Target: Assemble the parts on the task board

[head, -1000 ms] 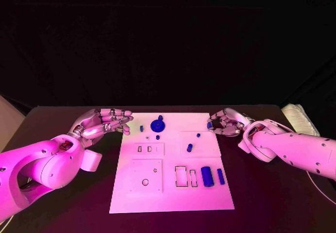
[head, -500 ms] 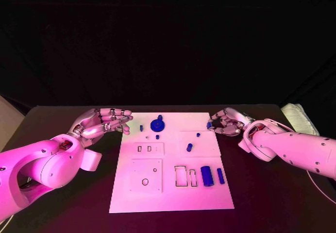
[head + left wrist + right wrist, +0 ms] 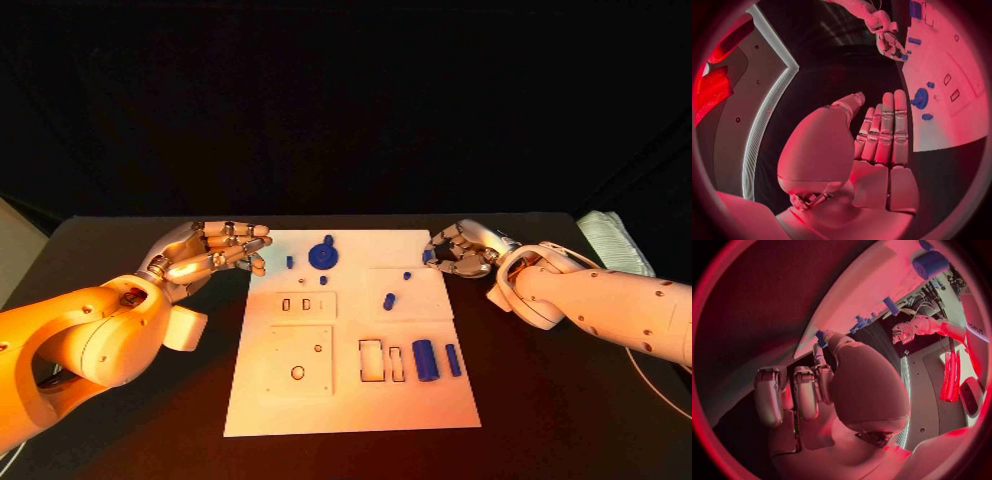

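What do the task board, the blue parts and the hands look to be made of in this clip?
Task board: a thin, flat, matte white sheet, probably plastic; its cut-out slots have crisp edges. Blue cylinder and blue disc: solid colour, smooth, likely moulded or printed plastic. Left hand and right hand: jointed segments with a metallic sheen, seemingly metal, on glossy white arm shells.
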`<control>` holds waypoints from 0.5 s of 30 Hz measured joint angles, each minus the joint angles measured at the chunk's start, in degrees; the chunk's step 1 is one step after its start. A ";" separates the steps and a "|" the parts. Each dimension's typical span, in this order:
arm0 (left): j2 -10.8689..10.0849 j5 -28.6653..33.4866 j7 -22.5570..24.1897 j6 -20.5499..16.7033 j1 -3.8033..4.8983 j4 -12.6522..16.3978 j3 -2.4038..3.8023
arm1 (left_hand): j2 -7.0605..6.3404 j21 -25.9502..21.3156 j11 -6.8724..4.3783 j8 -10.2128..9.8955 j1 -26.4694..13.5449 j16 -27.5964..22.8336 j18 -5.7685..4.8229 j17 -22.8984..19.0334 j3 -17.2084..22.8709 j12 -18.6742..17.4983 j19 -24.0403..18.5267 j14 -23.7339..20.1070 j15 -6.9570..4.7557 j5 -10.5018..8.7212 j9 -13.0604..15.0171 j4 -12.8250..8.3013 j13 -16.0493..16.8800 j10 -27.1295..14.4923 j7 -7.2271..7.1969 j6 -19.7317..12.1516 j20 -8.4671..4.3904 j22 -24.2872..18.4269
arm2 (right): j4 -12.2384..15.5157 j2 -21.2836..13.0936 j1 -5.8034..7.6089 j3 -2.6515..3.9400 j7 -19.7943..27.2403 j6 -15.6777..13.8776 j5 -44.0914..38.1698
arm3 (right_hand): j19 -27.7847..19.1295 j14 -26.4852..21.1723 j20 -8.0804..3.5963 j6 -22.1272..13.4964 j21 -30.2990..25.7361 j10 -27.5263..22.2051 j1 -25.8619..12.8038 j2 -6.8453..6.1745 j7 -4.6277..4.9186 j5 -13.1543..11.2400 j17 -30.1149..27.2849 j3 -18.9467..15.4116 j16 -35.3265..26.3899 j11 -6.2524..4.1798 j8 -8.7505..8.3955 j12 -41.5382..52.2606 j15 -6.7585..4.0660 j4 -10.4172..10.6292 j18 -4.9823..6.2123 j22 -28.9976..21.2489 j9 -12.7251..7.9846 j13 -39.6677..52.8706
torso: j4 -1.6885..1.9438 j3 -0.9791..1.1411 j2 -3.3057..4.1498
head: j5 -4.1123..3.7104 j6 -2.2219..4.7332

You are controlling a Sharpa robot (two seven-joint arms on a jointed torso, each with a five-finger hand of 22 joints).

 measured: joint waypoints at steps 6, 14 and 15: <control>-0.04 -0.01 -0.01 0.03 0.00 0.01 0.00 | 0.00 0.00 0.00 0.00 0.00 0.00 0.00 0.00 0.00 0.00 0.00 0.00 0.00 0.00 0.00 0.00 0.00 0.00 0.00 0.00 0.00 0.00 | -0.02 0.25 0.00 0.00 -0.42 -0.06 0.05 | 0.00 0.00 0.00 -0.57 0.00 0.00 -0.68 -0.67 0.12 -0.30 0.00 0.00 0.00 0.00 0.00 0.00 0.00 0.00 0.00 -0.01 -0.17 0.00 | 0.06 -0.01 -0.02 | -0.10 -0.04; -0.09 -0.02 -0.03 0.06 0.00 0.03 0.00 | -0.25 0.00 0.00 0.00 -0.25 0.00 0.00 0.00 0.00 0.00 0.00 0.00 0.00 0.00 0.00 0.00 -0.01 0.00 0.00 0.00 0.00 0.07 | -0.01 0.47 0.02 0.02 -0.94 -0.11 0.08 | 0.00 0.00 0.00 -2.58 0.00 0.00 -0.92 -0.92 0.76 -0.55 -0.01 0.00 0.00 0.01 -0.90 -0.97 0.00 0.00 0.00 -0.01 -0.63 0.00 | 0.05 0.02 -0.03 | 0.02 0.11; -0.10 -0.02 -0.03 0.06 0.00 0.03 0.00 | -0.25 0.00 0.00 0.00 -0.25 0.00 0.00 0.00 0.00 0.00 0.00 0.00 0.00 0.00 0.00 0.00 -0.01 0.00 0.00 0.00 0.00 0.07 | -0.01 0.49 0.02 0.02 -0.98 -0.11 0.09 | 0.00 0.00 0.00 -2.85 0.00 0.00 -1.06 -1.06 0.77 -0.55 0.00 0.00 0.00 0.01 -0.90 -0.97 0.00 0.00 0.00 -0.01 -0.67 0.00 | 0.03 0.06 -0.02 | 0.03 0.14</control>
